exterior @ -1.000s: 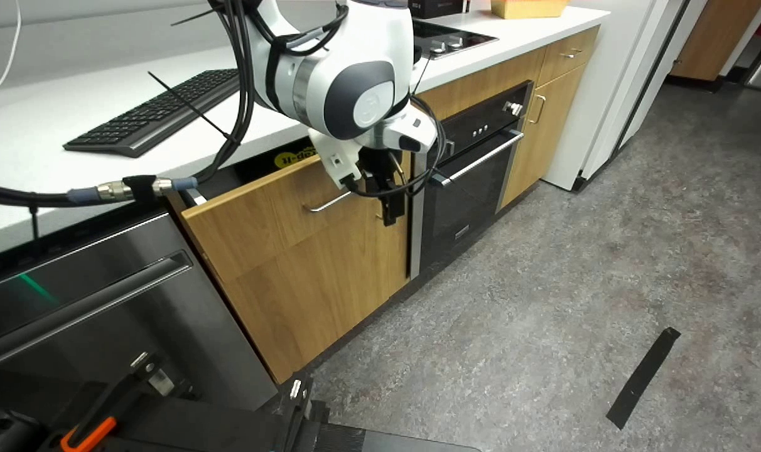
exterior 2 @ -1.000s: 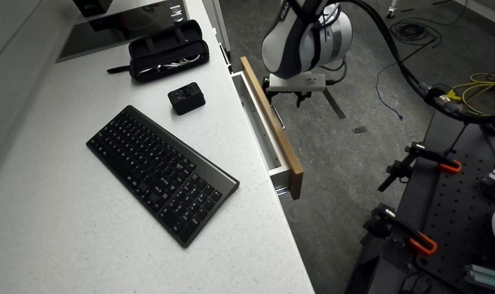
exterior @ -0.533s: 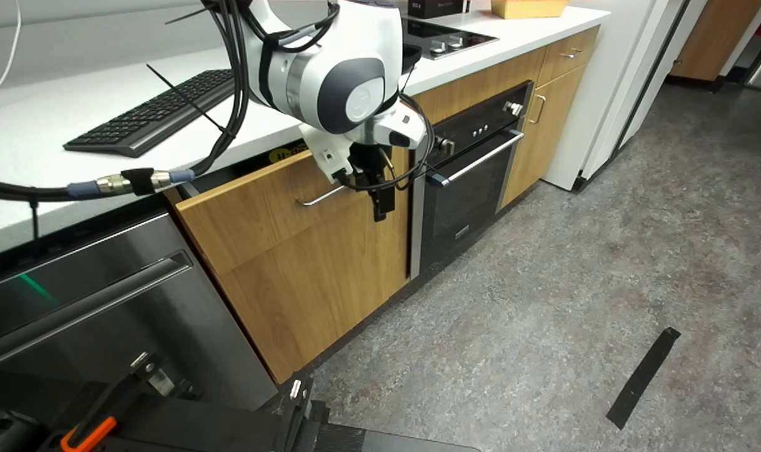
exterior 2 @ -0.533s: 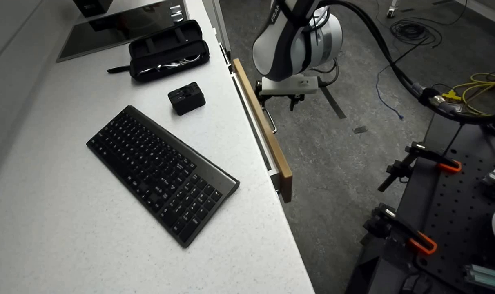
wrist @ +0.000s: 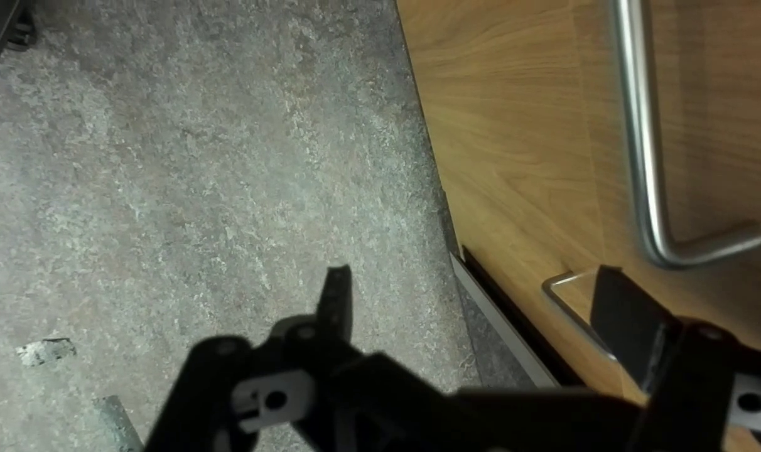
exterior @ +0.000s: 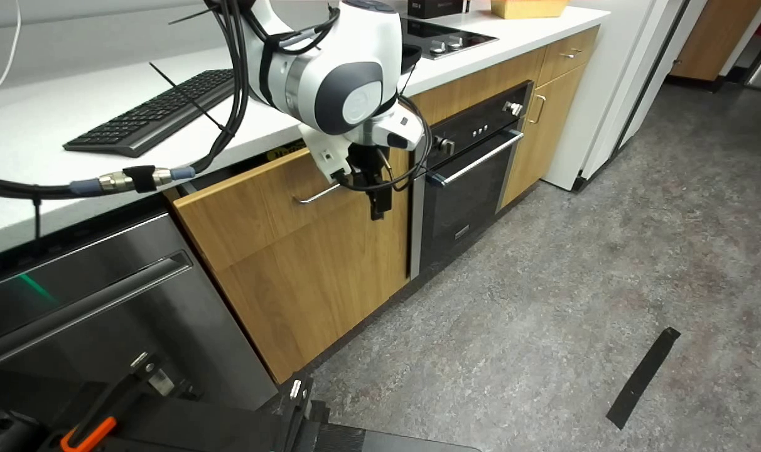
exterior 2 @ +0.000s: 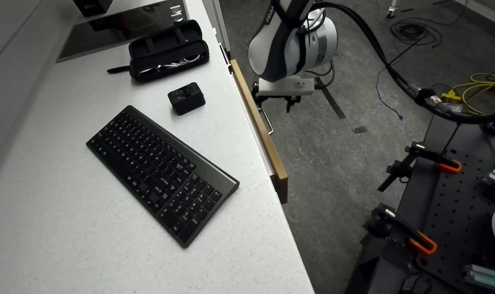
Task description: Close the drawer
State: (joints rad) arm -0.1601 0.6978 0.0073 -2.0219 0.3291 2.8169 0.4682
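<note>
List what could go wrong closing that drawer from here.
The spread jaws sit off-centre, near one end of the bar handle: the drawer might skew and bind, or they could slip into the handle. Yellow print shows over the drawer's top edge; whatever bears it might jam.

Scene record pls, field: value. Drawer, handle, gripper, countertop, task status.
drawer: slightly open, front standing out from the countertop edge in both exterior views
handle: silver bar on the drawer front, not gripped
gripper: open, holding nothing, close to the drawer front; contact can't be confirmed
countertop: bears, among others, a keyboard, an open black case and a small black block
task status: unfinished, drawer not yet fully closed
</note>
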